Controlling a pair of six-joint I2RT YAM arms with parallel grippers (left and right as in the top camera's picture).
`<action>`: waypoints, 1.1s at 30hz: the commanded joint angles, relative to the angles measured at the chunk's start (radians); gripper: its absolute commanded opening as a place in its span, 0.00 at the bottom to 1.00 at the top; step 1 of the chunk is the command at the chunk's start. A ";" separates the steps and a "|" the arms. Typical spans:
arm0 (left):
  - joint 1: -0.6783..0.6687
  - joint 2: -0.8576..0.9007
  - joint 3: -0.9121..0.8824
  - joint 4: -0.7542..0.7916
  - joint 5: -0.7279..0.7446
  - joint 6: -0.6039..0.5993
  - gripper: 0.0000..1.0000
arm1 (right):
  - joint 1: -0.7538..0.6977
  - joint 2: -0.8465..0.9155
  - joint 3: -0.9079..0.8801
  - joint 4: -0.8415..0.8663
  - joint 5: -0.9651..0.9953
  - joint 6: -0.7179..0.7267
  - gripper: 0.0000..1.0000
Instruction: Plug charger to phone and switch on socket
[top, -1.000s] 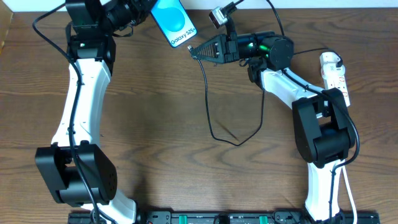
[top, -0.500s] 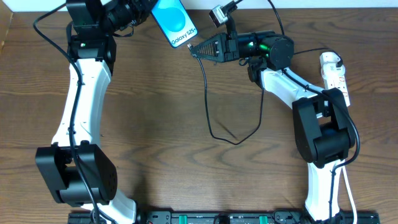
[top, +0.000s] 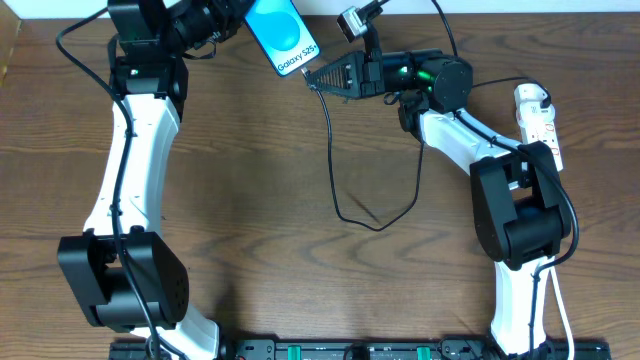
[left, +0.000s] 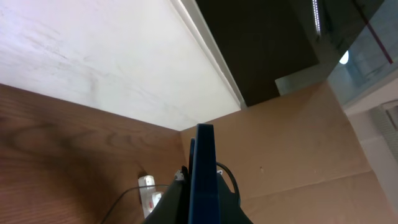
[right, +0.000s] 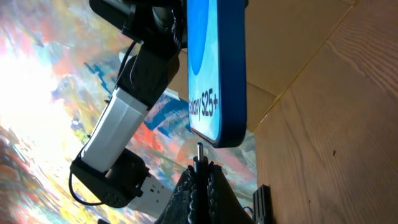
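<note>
Blue-screened phone (top: 282, 36), raised over the far edge of the wooden desk (top: 240, 220) left of centre, clamped in the left gripper (top: 238, 18). Black charger (top: 335, 170), its plug tip (right: 199, 149) pinched between the closed fingers of the right gripper (top: 313, 80), just beside the phone's bottom edge, contact not discernible; the cable hangs in a loop onto mid-desk. White socket (top: 537, 118), lying by the right edge near the far right corner, well apart from both.

The phone (top: 283, 36) is glossy, the charger (top: 332, 160) matt, the table (top: 260, 250) grained wood.
</note>
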 joint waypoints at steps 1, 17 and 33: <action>-0.005 -0.001 0.010 0.012 0.002 -0.017 0.07 | 0.000 -0.018 0.023 0.039 0.027 0.006 0.01; -0.013 -0.002 0.010 0.012 0.002 -0.017 0.07 | 0.000 -0.018 0.023 0.039 0.041 0.006 0.01; -0.022 -0.002 0.010 0.012 0.002 -0.018 0.07 | -0.009 -0.018 0.023 0.039 0.067 0.000 0.01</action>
